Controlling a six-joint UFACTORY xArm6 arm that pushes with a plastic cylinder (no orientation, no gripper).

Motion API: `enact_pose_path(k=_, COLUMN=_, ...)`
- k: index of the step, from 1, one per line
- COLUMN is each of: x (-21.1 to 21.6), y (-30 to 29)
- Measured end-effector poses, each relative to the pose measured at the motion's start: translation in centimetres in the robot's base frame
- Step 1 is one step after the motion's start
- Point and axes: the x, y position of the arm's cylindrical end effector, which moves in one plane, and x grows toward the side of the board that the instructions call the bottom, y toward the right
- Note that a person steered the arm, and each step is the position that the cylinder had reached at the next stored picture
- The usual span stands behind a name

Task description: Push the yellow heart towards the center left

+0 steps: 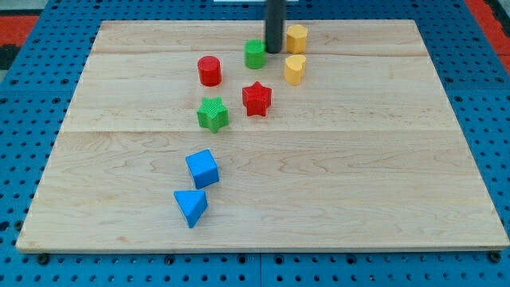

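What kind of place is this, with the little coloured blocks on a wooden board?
Probably a robotics lab bench. A wooden board lies on a blue perforated mounting plate, and my tip stands among small blocks, between a green block and a yellow block.

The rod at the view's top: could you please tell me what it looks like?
It is a plain, straight, dark grey-to-black cylinder with a smooth matte surface, running out of the view's top edge. No cables, markings or labels show on it. My tip ends flat, between the green block and the upper yellow block.
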Motion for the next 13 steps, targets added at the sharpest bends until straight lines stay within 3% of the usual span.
enact_pose_path(k=1, x=-0.8, y=1.3)
enact_pose_path(k=2, x=-2.3, y=7.1)
enact_pose_path(k=3, x=-1.0, y=9.5)
enact_pose_path(k=5, x=7.0, y=5.4)
enact_pose_path(k=7, x=7.0, y=-10.5)
enact_pose_path(k=9, x=2.7, y=-5.8)
enact_pose_path(k=11, x=2.5, y=0.5)
enact_pose_path(k=12, x=3.7, y=0.7)
enact_pose_path(k=13, x=6.9, y=-4.6)
